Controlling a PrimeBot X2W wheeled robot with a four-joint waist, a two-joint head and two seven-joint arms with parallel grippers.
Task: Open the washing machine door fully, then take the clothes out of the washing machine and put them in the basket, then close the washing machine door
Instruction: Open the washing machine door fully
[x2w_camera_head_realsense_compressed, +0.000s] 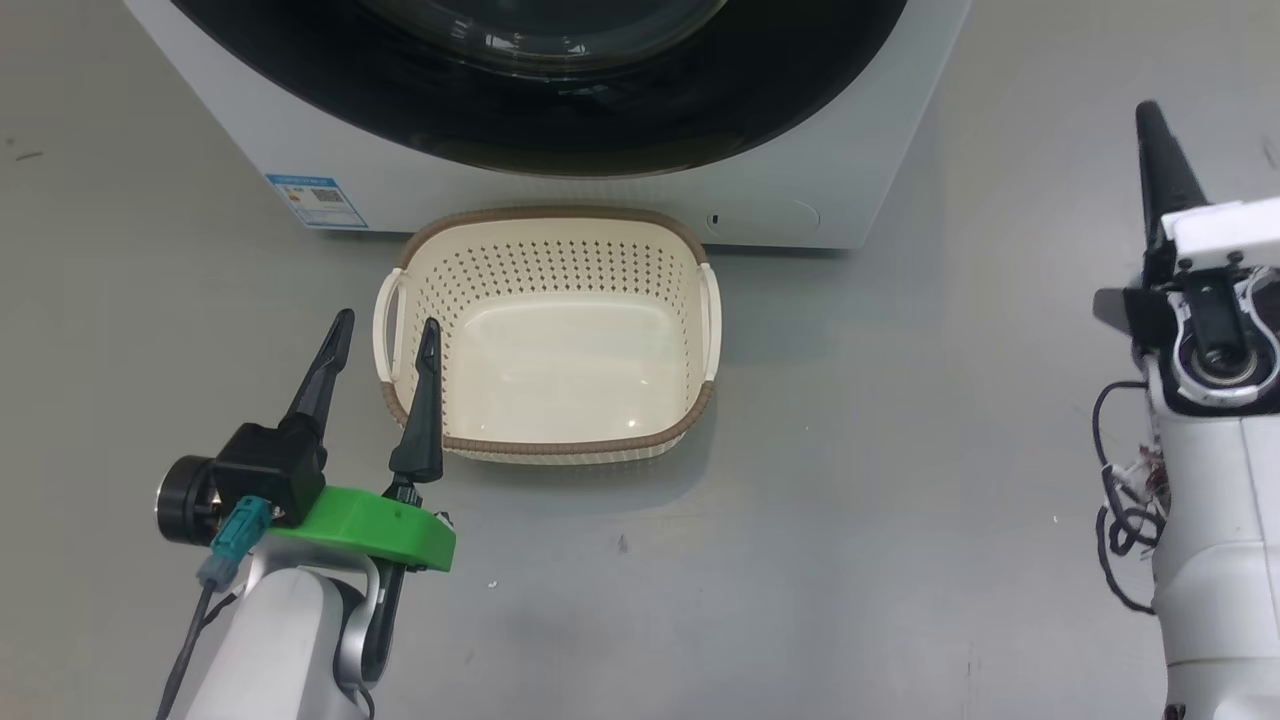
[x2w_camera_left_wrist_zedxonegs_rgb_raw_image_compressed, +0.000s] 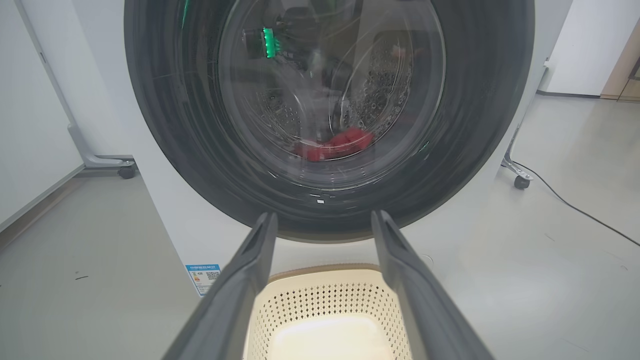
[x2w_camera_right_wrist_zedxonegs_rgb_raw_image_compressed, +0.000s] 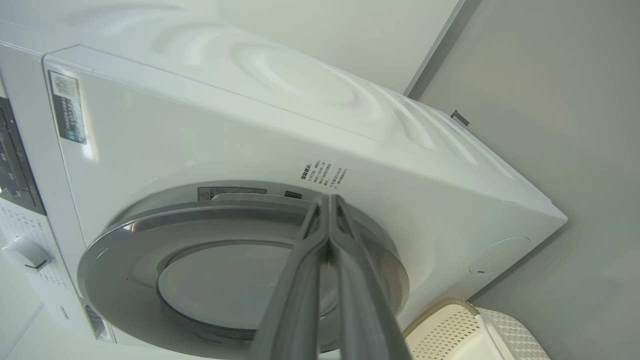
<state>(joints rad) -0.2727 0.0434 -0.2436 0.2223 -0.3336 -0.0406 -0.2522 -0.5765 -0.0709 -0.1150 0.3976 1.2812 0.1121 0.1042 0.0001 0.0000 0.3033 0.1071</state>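
cream plastic basket (x2w_camera_head_realsense_compressed: 560, 447) sits empty on the grey floor (x2w_camera_head_realsense_compressed: 900, 450), just in front of the white washing machine (x2w_camera_head_realsense_compressed: 600, 205), whose black-rimmed washing machine door (x2w_camera_head_realsense_compressed: 560, 125) is shut. the left gripper (x2w_camera_head_realsense_compressed: 388, 320) hovers spread open beside the basket.

left wrist view: red clothes (x2w_camera_left_wrist_zedxonegs_rgb_raw_image_compressed: 335, 142) lie in the drum behind the glass.

right wrist view: the right gripper (x2w_camera_right_wrist_zedxonegs_rgb_raw_image_compressed: 326, 199), fingers pressed together and empty, points at the door's rim. best to hook the rim's edge, then pull steadily along the hinge arc.

White washer (x2w_camera_head_realsense_compressed: 480, 195) with a glossy black door (x2w_camera_head_realsense_compressed: 560, 130) rim and a blue sticker (x2w_camera_head_realsense_compressed: 316, 201) at upper left. Cream basket (x2w_camera_head_realsense_compressed: 560, 270), dotted with holes, brown woven rim. Red clothes (x2w_camera_left_wrist_zedxonegs_rgb_raw_image_compressed: 340, 142) behind the glass. Grey floor (x2w_camera_head_realsense_compressed: 900, 450); green bracket (x2w_camera_head_realsense_compressed: 390, 525) at lower left.
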